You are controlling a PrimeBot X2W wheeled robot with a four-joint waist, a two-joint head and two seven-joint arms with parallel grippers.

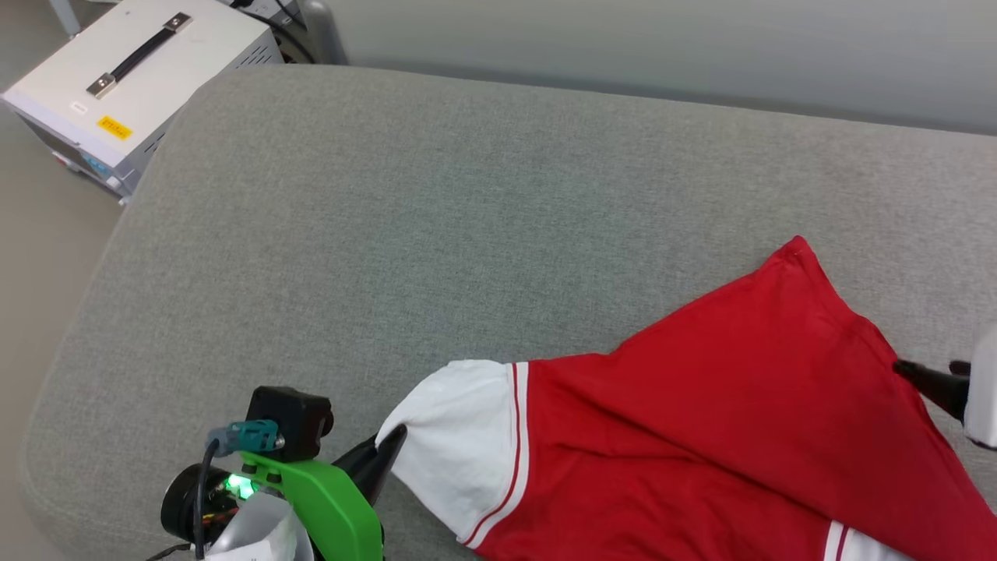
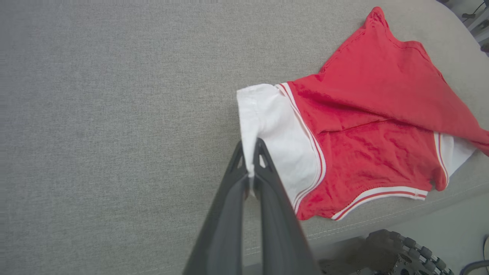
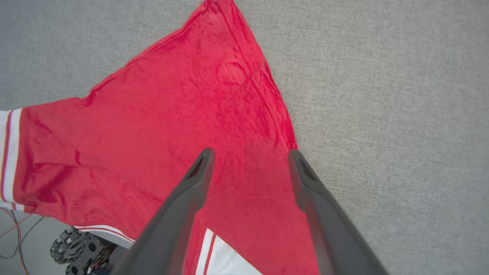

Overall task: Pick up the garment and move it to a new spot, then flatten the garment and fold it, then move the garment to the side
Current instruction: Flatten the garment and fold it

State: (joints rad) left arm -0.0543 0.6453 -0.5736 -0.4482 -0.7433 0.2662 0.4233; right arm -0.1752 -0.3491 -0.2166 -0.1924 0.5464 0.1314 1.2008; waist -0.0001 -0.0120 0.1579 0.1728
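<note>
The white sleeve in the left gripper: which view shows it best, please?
Left wrist view: the whole sleeve shows, its edge pinched in the left gripper. The head view half hides the pinch; the right wrist view catches its striped trim.

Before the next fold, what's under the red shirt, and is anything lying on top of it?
Grey cushion lies under the garment. On top is its own red flap, folded over and partly covering one white sleeve. Anything beneath the fabric is hidden.

left hand (image 2: pixel 250 147): fingers pinched tight together | right hand (image 3: pixel 251 152): fingers spread wide apart
</note>
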